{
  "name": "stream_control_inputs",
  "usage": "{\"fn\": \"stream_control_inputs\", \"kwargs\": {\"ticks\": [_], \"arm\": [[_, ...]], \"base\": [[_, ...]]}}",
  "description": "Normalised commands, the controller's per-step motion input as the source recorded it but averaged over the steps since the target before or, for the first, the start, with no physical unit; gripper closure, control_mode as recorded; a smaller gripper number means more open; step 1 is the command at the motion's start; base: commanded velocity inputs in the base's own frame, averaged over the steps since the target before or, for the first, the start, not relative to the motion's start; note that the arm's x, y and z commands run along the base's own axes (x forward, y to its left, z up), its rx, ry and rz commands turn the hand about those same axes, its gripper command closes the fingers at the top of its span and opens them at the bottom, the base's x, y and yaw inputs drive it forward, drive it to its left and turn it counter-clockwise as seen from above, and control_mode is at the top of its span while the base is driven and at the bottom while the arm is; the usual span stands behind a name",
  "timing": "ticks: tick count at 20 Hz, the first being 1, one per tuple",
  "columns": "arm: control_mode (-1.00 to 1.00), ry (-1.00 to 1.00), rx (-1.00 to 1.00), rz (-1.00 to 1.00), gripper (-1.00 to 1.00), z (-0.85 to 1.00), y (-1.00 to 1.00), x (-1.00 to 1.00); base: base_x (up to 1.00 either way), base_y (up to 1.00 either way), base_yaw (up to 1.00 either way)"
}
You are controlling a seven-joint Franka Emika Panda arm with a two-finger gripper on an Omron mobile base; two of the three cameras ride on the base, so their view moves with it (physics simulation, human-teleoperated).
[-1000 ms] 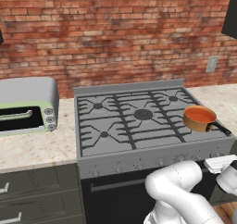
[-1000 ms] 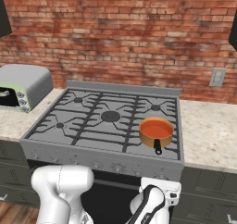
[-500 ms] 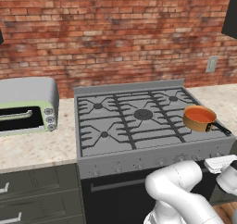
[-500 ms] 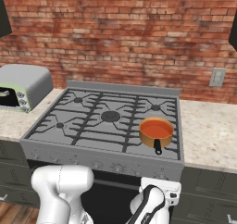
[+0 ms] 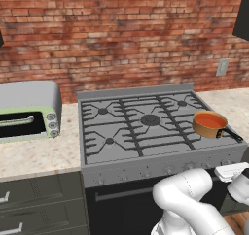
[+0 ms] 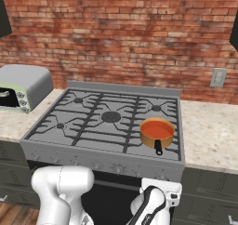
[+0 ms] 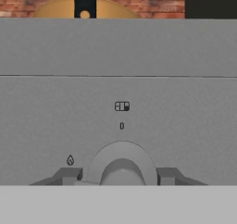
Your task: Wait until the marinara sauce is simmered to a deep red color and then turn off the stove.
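Right base view: one stove (image 6: 69,147) with five burners carries one saucepan (image 6: 157,132) of orange-red marinara sauce (image 6: 157,130); gripper (image 7: 121,177) fingers stand open either side of one knob (image 7: 122,165).

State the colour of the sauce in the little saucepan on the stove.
The marinara sauce is smooth orange-red, not yet deep red; the right base view shows it best.

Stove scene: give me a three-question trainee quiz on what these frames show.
1. True or false: the saucepan sits on a front burner of the stove, at the toaster oven's end.
2. What colour is the marinara sauce?
3. In the hand view, the gripper's fingers stand: A) either side of a stove knob, B) on the saucepan handle, C) at the oven door.

Key: 1 false, it sits at the far end from it; 2 orange-red; 3 A.
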Motion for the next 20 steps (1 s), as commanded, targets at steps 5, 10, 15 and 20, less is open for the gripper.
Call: {"fn": "stream_control_inputs", "kwargs": {"ticks": [5,10,15,20], "arm": [[-1.00,0.00,0.00,0.00,1.00,0.00,0.00,0.00],[-1.00,0.00,0.00,0.00,1.00,0.00,0.00,0.00],[-1.00,0.00,0.00,0.00,1.00,0.00,0.00,0.00],[-1.00,0.00,0.00,0.00,1.00,0.00,0.00,0.00]], "base": [[0.00,0.00,0.00],[0.00,0.00,0.00],[0.00,0.00,0.00],[0.00,0.00,0.00]]}}
